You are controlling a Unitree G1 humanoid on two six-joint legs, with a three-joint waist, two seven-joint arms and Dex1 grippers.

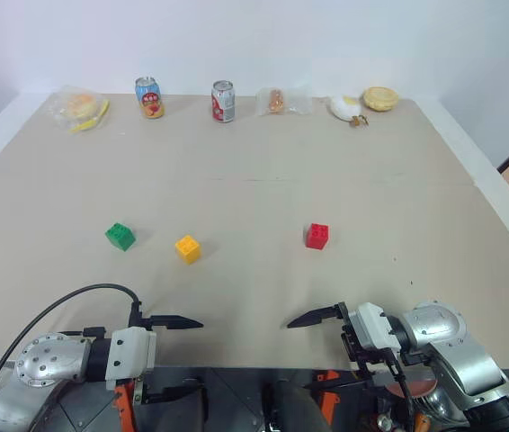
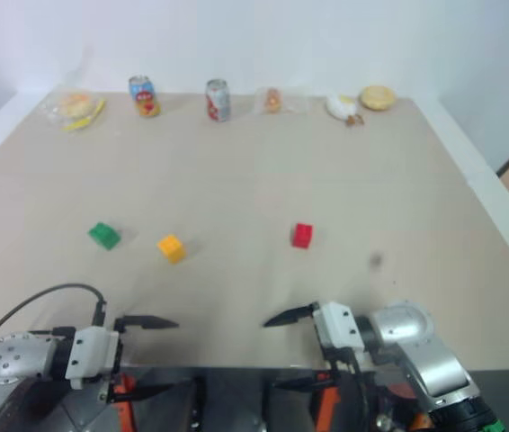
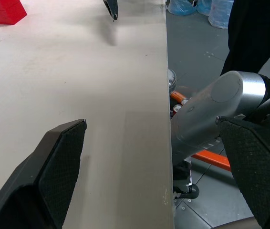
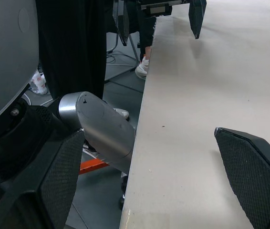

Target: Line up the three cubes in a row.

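The table (image 1: 254, 180) has a matt, smooth beige top. The green cube (image 1: 120, 237), the yellow cube (image 1: 188, 248) and the red cube (image 1: 317, 236) look like glossy plastic. The two cans (image 1: 223, 102) are shiny metal. The finger pads (image 3: 66, 171) are black with a rough, fine grid texture.

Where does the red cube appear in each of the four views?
Left eye view: red cube right of centre, right of the yellow cube.
Right eye view: red cube near centre, right of the yellow cube.
Left wrist view: red cube in a corner, cut off by the edge.
Right wrist view: not in it.
Shared landmark: the beige table.
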